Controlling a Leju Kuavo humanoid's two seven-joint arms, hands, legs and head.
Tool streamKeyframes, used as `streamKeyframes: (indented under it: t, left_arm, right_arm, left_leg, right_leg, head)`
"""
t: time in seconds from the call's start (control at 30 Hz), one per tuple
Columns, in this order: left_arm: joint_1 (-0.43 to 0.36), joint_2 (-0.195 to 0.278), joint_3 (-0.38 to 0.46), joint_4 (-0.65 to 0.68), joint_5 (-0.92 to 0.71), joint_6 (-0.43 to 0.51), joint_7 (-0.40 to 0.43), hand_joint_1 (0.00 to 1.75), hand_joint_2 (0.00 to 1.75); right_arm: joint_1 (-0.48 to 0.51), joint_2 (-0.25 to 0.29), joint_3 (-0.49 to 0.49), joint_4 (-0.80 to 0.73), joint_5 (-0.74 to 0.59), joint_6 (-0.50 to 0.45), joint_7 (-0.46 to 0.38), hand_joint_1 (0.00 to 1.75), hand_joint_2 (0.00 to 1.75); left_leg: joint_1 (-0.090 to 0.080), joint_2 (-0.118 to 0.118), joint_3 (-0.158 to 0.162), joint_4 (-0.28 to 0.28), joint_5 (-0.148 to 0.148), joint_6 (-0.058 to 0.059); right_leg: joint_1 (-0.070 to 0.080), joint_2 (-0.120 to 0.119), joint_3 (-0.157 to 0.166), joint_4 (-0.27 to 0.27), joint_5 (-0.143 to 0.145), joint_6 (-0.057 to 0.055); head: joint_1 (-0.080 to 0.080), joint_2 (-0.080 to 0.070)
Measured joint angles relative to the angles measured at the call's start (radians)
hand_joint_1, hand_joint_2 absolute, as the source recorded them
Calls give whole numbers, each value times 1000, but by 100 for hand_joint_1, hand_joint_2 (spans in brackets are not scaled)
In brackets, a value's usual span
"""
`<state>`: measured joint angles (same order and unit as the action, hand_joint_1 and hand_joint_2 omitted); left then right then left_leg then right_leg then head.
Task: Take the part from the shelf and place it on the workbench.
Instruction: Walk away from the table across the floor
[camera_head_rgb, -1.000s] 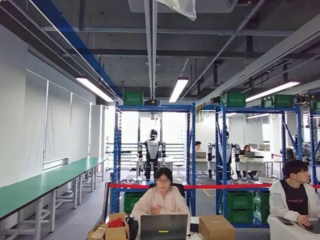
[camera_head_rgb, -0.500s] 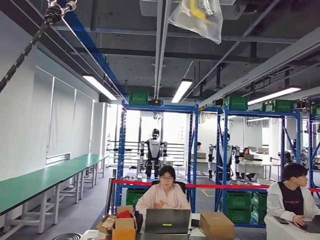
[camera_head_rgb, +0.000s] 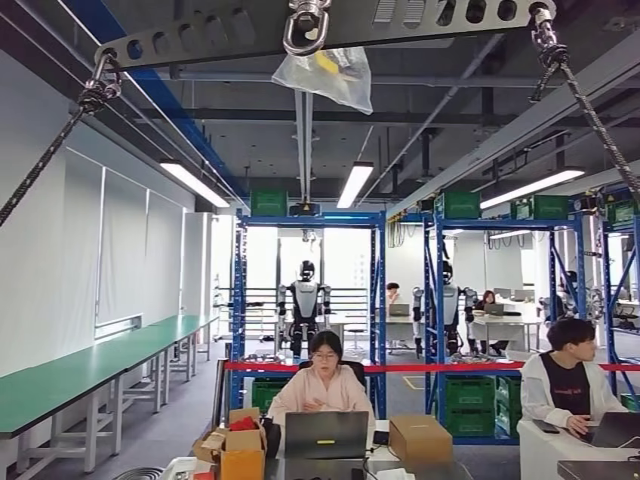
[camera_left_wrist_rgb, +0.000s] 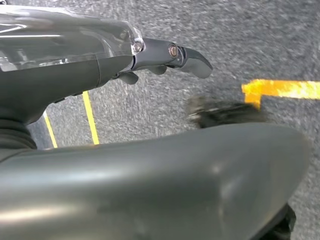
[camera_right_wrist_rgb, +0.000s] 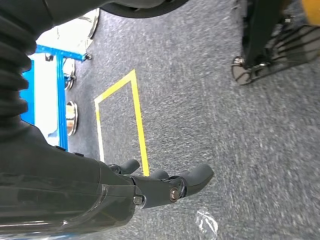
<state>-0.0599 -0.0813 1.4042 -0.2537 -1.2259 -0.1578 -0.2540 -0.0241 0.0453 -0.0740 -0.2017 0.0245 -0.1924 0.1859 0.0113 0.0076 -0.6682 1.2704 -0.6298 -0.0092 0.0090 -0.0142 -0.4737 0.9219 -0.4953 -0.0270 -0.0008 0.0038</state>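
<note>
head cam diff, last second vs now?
The camera itself moved: the view shifted back, bringing the overhead metal bar with its ring and the hanging clear plastic bag into frame. The people at the laptops, the blue shelves and the green workbench kept their places.

Two people (camera_head_rgb: 323, 385) behind laptops (camera_head_rgb: 325, 435)
</note>
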Motion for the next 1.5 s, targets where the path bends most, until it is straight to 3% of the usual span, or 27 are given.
streamKeyframes:
  t: [0.03,0.07,0.13,0.2,0.23,0.3,0.33,0.37,0.43,0.47,0.5,0.53,0.57,0.63,0.7,0.87,1.0,1.4,1.5]
  left_arm:
    - [0,0,0,0,1,0,-2,0,0]
    - [-1,1,0,0,1,0,-4,0,0]
    - [-3,2,0,0,2,0,-9,0,0]
    - [-7,2,0,0,5,0,-12,0,0]
    - [-8,2,0,0,6,0,-13,0,0]
    - [-6,1,0,0,10,0,-13,0,0]
    - [-5,1,0,0,11,1,-13,0,0]
    - [-5,0,0,0,12,1,-12,0,0]
    - [-5,0,0,0,15,2,-13,0,0]
    - [-5,0,1,0,16,2,-13,0,0]
    - [-4,0,1,0,17,2,-13,0,0]
    - [-3,0,1,0,17,2,-13,0,0]
    - [-3,0,1,0,18,2,-13,0,0]
    - [-3,1,1,0,20,4,-13,0,0]
    - [-6,2,2,0,23,7,-9,0,0]
    - [-9,2,3,0,27,17,7,0,0]
    - [-13,2,4,0,33,31,12,0,175]
    - [-22,1,5,0,35,55,7,0,175]
    - [-24,1,5,0,35,60,9,0,175]
  right_arm:
    - [0,0,-1,0,2,4,-6,0,175]
    - [-1,1,-2,1,5,7,-11,0,175]
    - [-2,1,-3,1,9,13,-18,0,175]
    - [-4,2,-3,2,11,17,-23,0,175]
    - [-4,2,-4,3,12,20,-25,0,175]
    - [-4,1,-4,6,14,23,-30,0,175]
    - [-4,0,-4,8,16,24,-31,0,175]
    - [-3,0,-4,9,18,25,-31,0,175]
    - [-3,0,-5,11,22,26,-32,0,175]
    - [-2,0,-5,11,24,26,-32,0,175]
    - [-2,-1,-5,11,25,26,-32,0,175]
    - [-1,-1,-5,12,26,26,-32,0,131]
    - [0,-1,-5,12,28,26,-32,0,87]
    - [-2,-1,-5,12,34,26,-30,0,0]
    - [-6,0,-5,12,38,28,-21,0,0]
    - [-6,0,-6,13,47,30,-16,0,0]
    - [-6,0,-11,13,47,28,-20,0,0]
    - [-6,1,-36,13,48,25,-40,0,0]
    - [-6,1,-37,13,49,25,-45,0,131]
  left_leg:
    - [0,0,14,13,16,-1]
    - [0,0,45,-10,45,0]
    - [-1,0,145,-140,80,4]
    - [-3,-1,222,-260,67,14]
    - [-5,-1,236,-287,59,20]
    - [-5,2,225,-293,66,33]
    - [-3,4,216,-293,76,42]
    - [-1,6,205,-294,86,50]
    - [-1,8,179,-294,105,60]
    - [-1,8,166,-293,113,61]
    - [-2,8,154,-293,122,61]
    - [-1,9,143,-292,130,60]
    - [1,9,135,-291,136,59]
    - [2,9,123,-286,145,53]
    - [-3,8,112,-277,151,47]
    - [0,7,103,-275,162,31]
    - [7,7,103,-277,167,24]
    - [9,7,102,-277,171,21]
    - [9,7,102,-277,171,21]
  right_leg:
    - [0,0,-22,11,7,1]
    - [0,0,-44,25,12,3]
    - [2,1,-81,54,19,9]
    - [5,1,-106,77,28,17]
    - [6,1,-114,84,34,22]
    - [4,4,-125,88,41,35]
    - [2,6,-131,98,24,42]
    - [0,9,-141,124,-9,48]
    - [-8,11,-175,236,-100,60]
    - [-13,12,-190,299,-133,65]
    - [-17,12,-192,339,-148,71]
    - [-22,11,-173,339,-146,77]
    - [-26,11,-133,296,-128,84]
    - [-36,12,-16,132,-80,97]
    - [-40,15,54,17,-59,98]
    - [-33,15,54,5,-56,83]
    - [-26,15,51,7,-52,77]
    - [-25,15,50,10,-51,75]
    - [-25,15,50,10,-51,74]
  head:
    - [0,0]
    - [0,0]
    - [0,0]
    - [0,0]
    - [0,0]
    - [0,0]
    - [0,0]
    - [0,0]
    - [0,0]
    - [0,0]
    - [0,0]
    - [0,0]
    - [0,0]
    - [0,0]
    - [0,0]
    - [0,0]
    - [0,0]
    - [0,0]
    - [0,0]
